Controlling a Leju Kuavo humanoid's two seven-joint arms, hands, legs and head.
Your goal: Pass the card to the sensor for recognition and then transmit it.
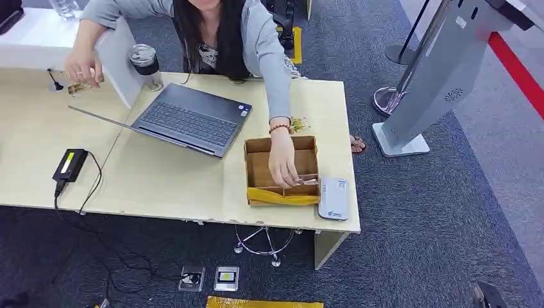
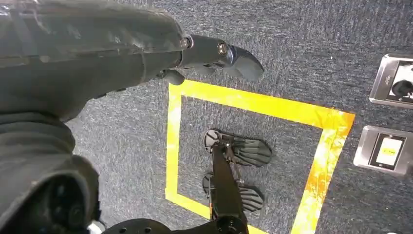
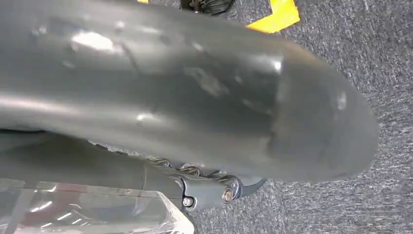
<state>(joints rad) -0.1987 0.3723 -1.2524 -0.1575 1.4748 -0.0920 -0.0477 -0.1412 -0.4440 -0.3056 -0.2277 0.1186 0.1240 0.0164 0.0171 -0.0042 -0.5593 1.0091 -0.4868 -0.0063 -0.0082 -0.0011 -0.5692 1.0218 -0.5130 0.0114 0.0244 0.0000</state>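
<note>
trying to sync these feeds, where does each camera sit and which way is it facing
Head view: high on the body, looking down at the desk, cardboard box and a person's hand.
Left wrist view: behind the hanging left hand, facing carpet and yellow tape.
Right wrist view: behind the right hand, facing carpet.
Shared: both wrist views show yellow tape.

Looks like an office or a reception hall. Light wooden worktop [image 1: 160, 179] with an open laptop [image 1: 192, 120], a power adapter [image 1: 69, 164] with its cable, a steel travel mug [image 1: 145, 64] and a white card reader [image 1: 334, 198] near the edge. Grey carpet [image 1: 436, 224] all around, with floor sockets [image 1: 226, 278] set into it and yellow tape marks [image 2: 258, 103]. A grey standing kiosk [image 1: 436, 77] and a queue barrier post [image 1: 399, 51] close by.
</note>
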